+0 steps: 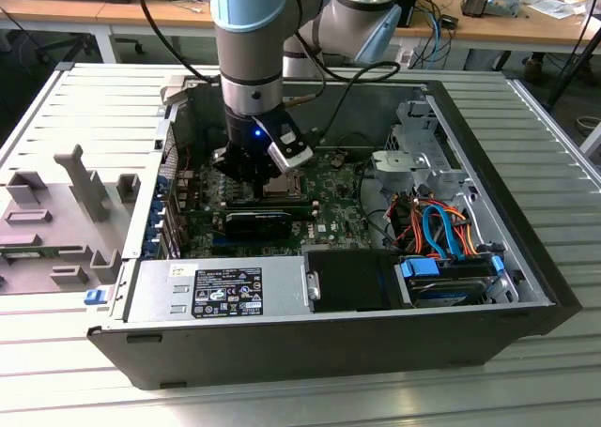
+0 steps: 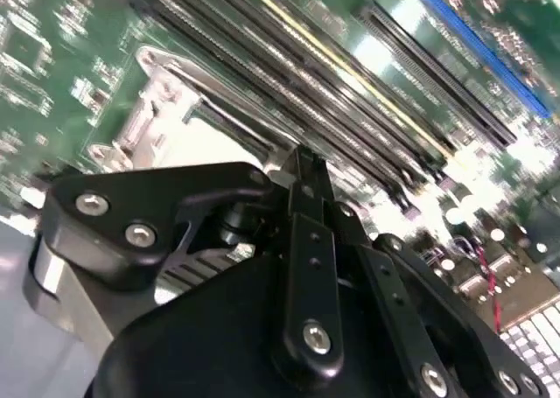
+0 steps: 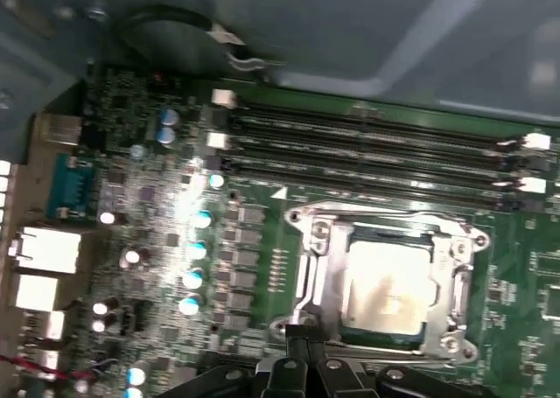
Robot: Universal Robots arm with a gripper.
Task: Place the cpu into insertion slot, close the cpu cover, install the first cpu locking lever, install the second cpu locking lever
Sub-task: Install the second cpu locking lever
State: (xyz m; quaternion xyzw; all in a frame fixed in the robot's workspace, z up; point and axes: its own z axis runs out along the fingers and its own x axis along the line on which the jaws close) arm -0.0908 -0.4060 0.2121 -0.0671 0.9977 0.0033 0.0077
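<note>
The cpu (image 3: pixel 385 289) already lies flat in the slot (image 3: pixel 319 280), metal top facing up; it is square, so it has no clear long axis; its edges run parallel to the memory slots (image 3: pixel 367 157) beside the slot. The cover (image 3: pixel 455 258) seems folded down around the cpu, with the cpu showing through its window; I judge this only from the first wrist view. The gripper (image 3: pixel 297 345) hangs low at the edge of the slot next to a bank of memory slots, probably to reach a lever; the fingers (image 2: pixel 302 184) are pressed together and pinch nothing.
</note>
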